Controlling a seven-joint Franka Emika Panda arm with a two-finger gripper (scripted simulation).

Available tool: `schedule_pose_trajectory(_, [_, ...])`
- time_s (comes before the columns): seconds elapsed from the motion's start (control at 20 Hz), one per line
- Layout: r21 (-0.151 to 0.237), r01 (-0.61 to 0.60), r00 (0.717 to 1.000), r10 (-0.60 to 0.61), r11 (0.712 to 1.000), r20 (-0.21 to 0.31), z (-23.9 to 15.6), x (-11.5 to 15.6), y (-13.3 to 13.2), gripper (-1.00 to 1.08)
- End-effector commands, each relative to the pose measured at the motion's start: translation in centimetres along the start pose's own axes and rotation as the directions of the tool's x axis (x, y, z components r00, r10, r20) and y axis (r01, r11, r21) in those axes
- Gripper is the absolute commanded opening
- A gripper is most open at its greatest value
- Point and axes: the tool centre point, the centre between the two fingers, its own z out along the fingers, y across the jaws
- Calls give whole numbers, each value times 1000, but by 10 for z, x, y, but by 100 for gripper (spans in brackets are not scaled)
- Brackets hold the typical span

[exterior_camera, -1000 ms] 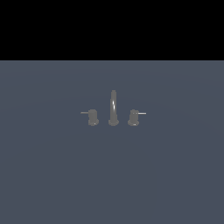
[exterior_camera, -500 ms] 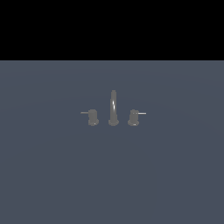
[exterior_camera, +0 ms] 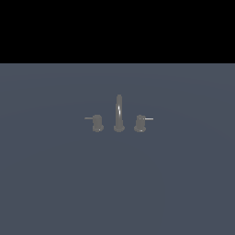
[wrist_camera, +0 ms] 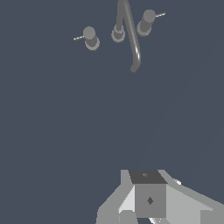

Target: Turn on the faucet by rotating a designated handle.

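In the wrist view the gripper (wrist_camera: 149, 200) fills the nearest edge of the picture as a cluster of pale and dark grey blocks. Its fingertips cannot be made out, so I cannot tell whether the jaws stand apart or together, and nothing shows between them. It hangs above a bare slate-blue surface (wrist_camera: 65, 131) and touches nothing. Well apart from it, across a wide stretch of that surface, stands the faucet (wrist_camera: 119, 33). The downturned tip of its thin arched spout (wrist_camera: 133, 41) reaches closest to the gripper, and its round base sits farther off. Two short knobs flank that base, one on either side, each with a thin pin pointing outward, away from the spout. Both pins look pale in this view, so I cannot tell here which knob is which. The arm does not show in the exterior view, where the small dull-grey set stands upright near the middle of the surface. There the handle (exterior_camera: 97, 123) is the stubby knob on a flared base at the exterior view's left of the spout, its dull-grey pin (exterior_camera: 88, 118) lying level and pointing toward the exterior view's left. The twin knob (exterior_camera: 140, 123) sits at the exterior view's right, its brighter pin pointing the opposite way. Behind the surface the background is plain black.
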Motion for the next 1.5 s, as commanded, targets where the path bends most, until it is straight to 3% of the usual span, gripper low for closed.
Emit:
schedule_pose_trajectory(0.0, [4,-54,999,54,999,-2,13,7,-13,-100])
schedule_pose_trajectory(0.65, [21,-316,949,316,948,-10,75,53,-71,-100])
schedule_pose_trajectory(1.45, [41,-577,816,577,816,-13,141,121,-118,-100])
